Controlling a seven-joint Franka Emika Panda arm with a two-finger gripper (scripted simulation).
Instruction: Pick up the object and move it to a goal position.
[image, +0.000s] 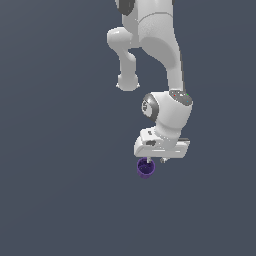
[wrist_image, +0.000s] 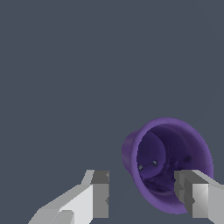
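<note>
Exterior view, frame centre | gripper (image: 156, 161) over purple cup (image: 146, 169) | fingers (wrist_image: 99, 194) spread wide, cup rim overlapping one fingertip, grasp unclear

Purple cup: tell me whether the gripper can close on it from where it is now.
Probably not yet. The purple cup sits off to one side of the open gripper rather than between its fingers; one finger overlaps the cup's rim. Nothing else is in the way, so a small sideways shift should line it up.
</note>
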